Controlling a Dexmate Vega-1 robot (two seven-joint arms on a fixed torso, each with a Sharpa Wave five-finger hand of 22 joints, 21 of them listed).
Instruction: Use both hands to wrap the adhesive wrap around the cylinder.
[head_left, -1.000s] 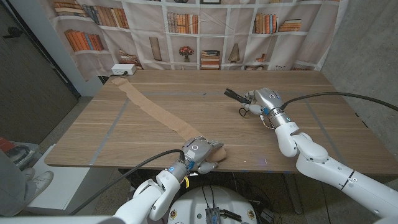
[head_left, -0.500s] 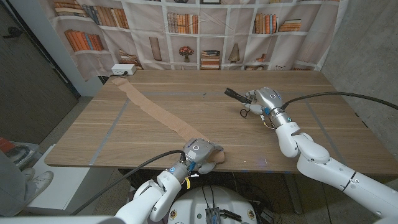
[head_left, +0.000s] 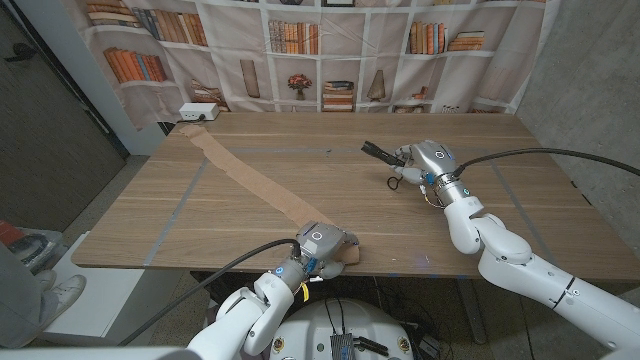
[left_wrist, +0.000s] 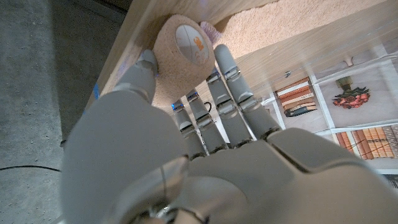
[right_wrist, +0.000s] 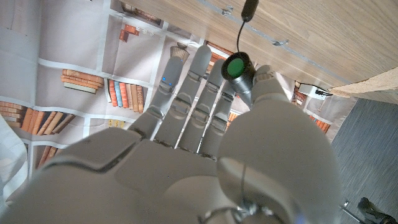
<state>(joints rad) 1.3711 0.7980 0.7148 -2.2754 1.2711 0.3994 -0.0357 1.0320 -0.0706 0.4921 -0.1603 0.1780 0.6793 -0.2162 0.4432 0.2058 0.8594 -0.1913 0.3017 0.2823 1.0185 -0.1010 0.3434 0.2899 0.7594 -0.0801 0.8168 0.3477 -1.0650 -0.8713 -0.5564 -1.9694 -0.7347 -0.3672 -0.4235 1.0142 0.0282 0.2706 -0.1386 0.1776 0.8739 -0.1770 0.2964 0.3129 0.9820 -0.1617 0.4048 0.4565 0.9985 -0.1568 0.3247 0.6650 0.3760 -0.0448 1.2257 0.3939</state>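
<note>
A long tan strip of adhesive wrap (head_left: 250, 180) lies unrolled across the table from the far left to the front edge. It ends in a roll (left_wrist: 183, 46) with a white core, which shows in the head view at the table's front edge (head_left: 350, 254). My left hand (head_left: 322, 243) grips the roll there, thumb on one side and fingers (left_wrist: 227, 62) on the other. My right hand (head_left: 432, 160) is at the middle right of the table. It holds a slim black cylinder (head_left: 376, 151), whose green end cap (right_wrist: 237, 68) sits between the thumb and fingers.
A white box (head_left: 195, 112) sits at the table's far left corner, where the strip starts. A thin black cord loop (head_left: 393, 181) lies beside my right hand. Blue tape lines (head_left: 185, 185) mark the tabletop. A person's leg and shoe (head_left: 35, 285) are at the lower left, off the table.
My left hand has turned slightly over the roll at the front edge, covering more of it. The right hand and cylinder have not moved.
</note>
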